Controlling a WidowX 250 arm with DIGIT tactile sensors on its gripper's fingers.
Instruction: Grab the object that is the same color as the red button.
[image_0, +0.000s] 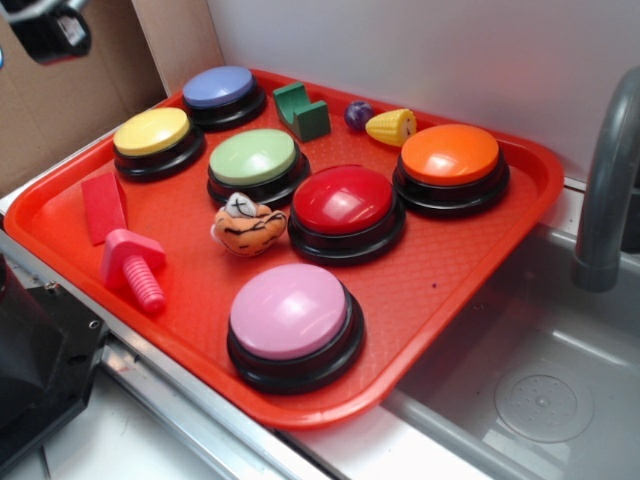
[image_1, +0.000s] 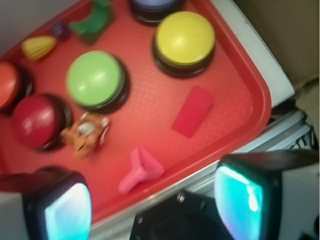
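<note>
Red block (image_1: 193, 110) lies flat ahead of my spread, empty gripper (image_1: 152, 200) — matching the red button (image_1: 34, 120), so I line up.

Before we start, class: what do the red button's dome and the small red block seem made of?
Red button: likely hard plastic, glossy, since light glints off its dome. Red block: matte and flat with no shine, perhaps painted wood or foam; the pictures cannot settle which.
</note>
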